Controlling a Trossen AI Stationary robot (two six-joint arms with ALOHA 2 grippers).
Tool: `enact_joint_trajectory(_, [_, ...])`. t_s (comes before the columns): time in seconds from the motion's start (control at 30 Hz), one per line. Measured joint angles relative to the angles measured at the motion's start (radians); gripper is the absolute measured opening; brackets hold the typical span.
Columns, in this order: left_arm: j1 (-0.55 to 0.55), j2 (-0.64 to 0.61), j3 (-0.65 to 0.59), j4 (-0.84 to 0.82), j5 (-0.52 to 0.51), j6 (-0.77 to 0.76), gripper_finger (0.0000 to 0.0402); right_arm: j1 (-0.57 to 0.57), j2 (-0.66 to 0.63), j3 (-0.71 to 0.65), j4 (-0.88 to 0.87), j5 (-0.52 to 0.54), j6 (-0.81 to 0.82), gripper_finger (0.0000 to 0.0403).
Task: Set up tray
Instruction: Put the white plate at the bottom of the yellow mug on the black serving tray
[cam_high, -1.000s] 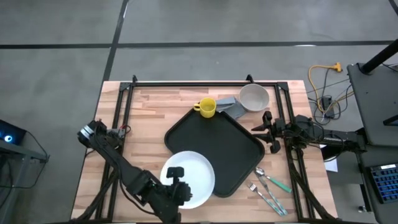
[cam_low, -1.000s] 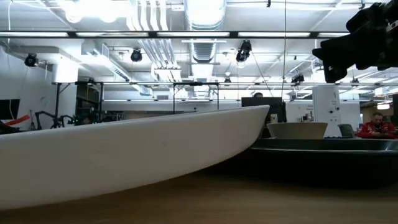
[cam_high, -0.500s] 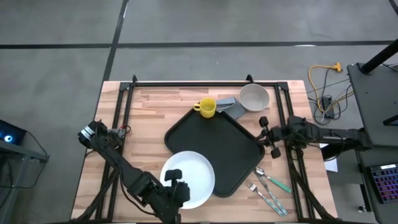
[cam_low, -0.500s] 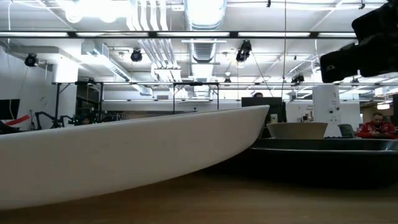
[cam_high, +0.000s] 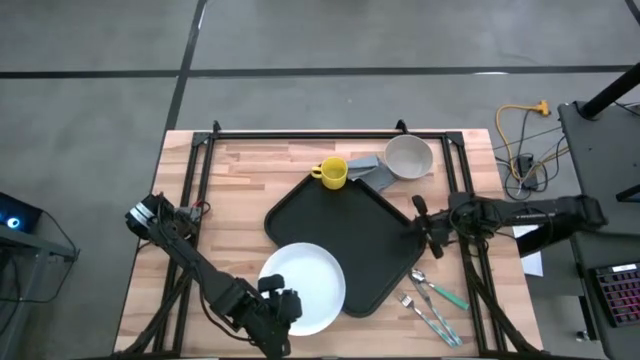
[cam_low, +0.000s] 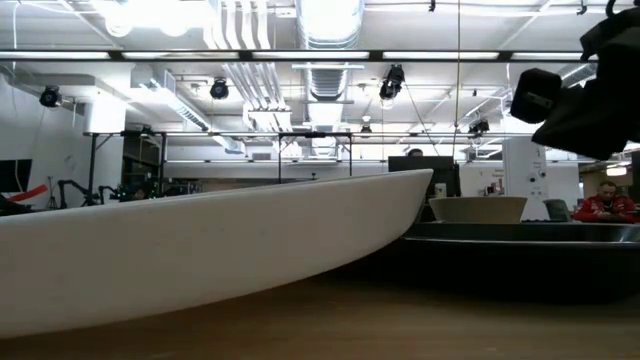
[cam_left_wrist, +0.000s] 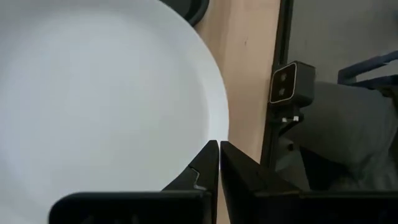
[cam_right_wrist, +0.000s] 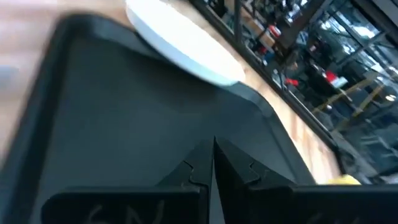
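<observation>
Black tray (cam_high: 345, 240), one; white plate (cam_high: 305, 287), one. I am seeing both grippers closed: left gripper (cam_high: 283, 303) above plate, right gripper (cam_high: 424, 222) at tray's right edge.

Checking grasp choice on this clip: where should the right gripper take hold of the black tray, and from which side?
Grip the low raised rim at the tray's right corner, coming in from the right, where the shut right gripper already is. The white plate overlaps the near-left edge, so that side is probably blocked.

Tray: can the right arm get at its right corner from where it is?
Probably yes. The right tool is shut and already at the tray corner, with nothing between; the cutlery lies nearer the front edge.
</observation>
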Motion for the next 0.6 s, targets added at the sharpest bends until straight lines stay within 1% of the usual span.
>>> enact_joint_trajectory(0.07, [0.000, 0.000, -0.008, 0.001, 0.001, -0.011, 0.0000, 0.012, 0.011, 0.000, 0.005, 0.052, -0.001, 0.0007])
enact_joint_trajectory(0.1, [0.000, 0.000, -0.009, 0.002, 0.002, -0.014, 0.0000, 0.014, 0.014, 0.000, 0.016, 0.067, 0.030, 0.0008])
enact_joint_trajectory(0.13, [0.000, 0.000, -0.010, 0.002, 0.003, -0.014, 0.0000, 0.013, 0.017, 0.000, 0.037, 0.074, 0.095, 0.0008])
enact_joint_trajectory(0.2, [0.000, 0.000, -0.010, 0.003, 0.017, -0.014, 0.0000, 0.011, 0.016, 0.000, 0.106, 0.093, 0.312, 0.0008])
enact_joint_trajectory(0.27, [0.000, 0.000, -0.010, 0.015, 0.031, -0.014, 0.0000, 0.011, 0.013, 0.000, 0.167, 0.174, 0.539, 0.0008])
enact_joint_trajectory(0.3, [0.000, 0.000, -0.013, 0.028, 0.041, -0.013, 0.0000, 0.010, 0.011, 0.000, 0.177, 0.226, 0.606, 0.0008])
enact_joint_trajectory(0.37, [0.000, 0.000, -0.021, 0.052, 0.050, 0.006, 0.0000, 0.010, 0.009, 0.000, 0.170, 0.300, 0.677, 0.0008])
enact_joint_trajectory(0.4, [0.000, 0.000, -0.029, 0.065, 0.052, 0.015, 0.0000, 0.010, 0.009, 0.000, 0.160, 0.313, 0.702, 0.0008])
enact_joint_trajectory(0.5, [0.000, 0.000, -0.060, 0.106, 0.057, 0.021, 0.0000, 0.010, 0.009, 0.000, 0.155, 0.313, 0.762, 0.0008])
enact_joint_trajectory(0.6, [0.000, 0.000, -0.104, 0.169, 0.089, 0.022, 0.0006, 0.010, 0.009, 0.000, 0.155, 0.313, 0.812, 0.0009])
